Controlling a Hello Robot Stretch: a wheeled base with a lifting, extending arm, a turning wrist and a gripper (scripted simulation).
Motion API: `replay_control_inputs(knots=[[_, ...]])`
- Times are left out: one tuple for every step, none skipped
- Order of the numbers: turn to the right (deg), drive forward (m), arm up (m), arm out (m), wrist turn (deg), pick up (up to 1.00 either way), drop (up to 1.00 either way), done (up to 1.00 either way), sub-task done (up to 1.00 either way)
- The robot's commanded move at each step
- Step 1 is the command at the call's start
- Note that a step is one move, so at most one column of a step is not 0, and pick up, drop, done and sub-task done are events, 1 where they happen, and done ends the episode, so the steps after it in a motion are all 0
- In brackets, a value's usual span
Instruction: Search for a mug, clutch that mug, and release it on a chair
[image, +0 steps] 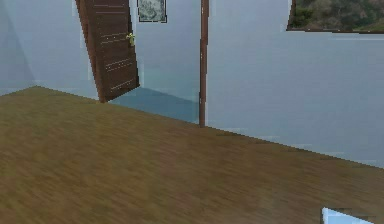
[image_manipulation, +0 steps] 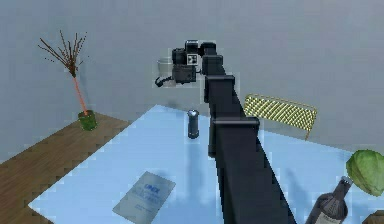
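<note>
In the forward view, bare wood floor (image: 150, 160) and an open door (image: 108, 45) at the far left are shown. In the arm side view, a pale mug (image_manipulation: 162, 79) is held at the gripper (image_manipulation: 168, 68), whose finger setting cannot be told. It is lifted clear of the table (image_manipulation: 110, 175), presumably for carrying to the chair (image_manipulation: 282, 113) at the far right.

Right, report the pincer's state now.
Pincer: open or closed cannot be told, but it holds a pale mug.
</note>
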Motion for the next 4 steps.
replay_control_inputs(knots=[[0.0,0.00,0.00,0.00,-45.0,0.00,0.00,0.00,0.00],[0.0,0.00,0.00,0.00,-45.0,0.00,0.00,0.00,0.00],[0.0,0.00,0.00,0.00,-24.0,0.00,0.00,0.00,0.00],[0.0,0.00,0.00,-0.48,0.0,0.00,0.00,0.00,0.00]])
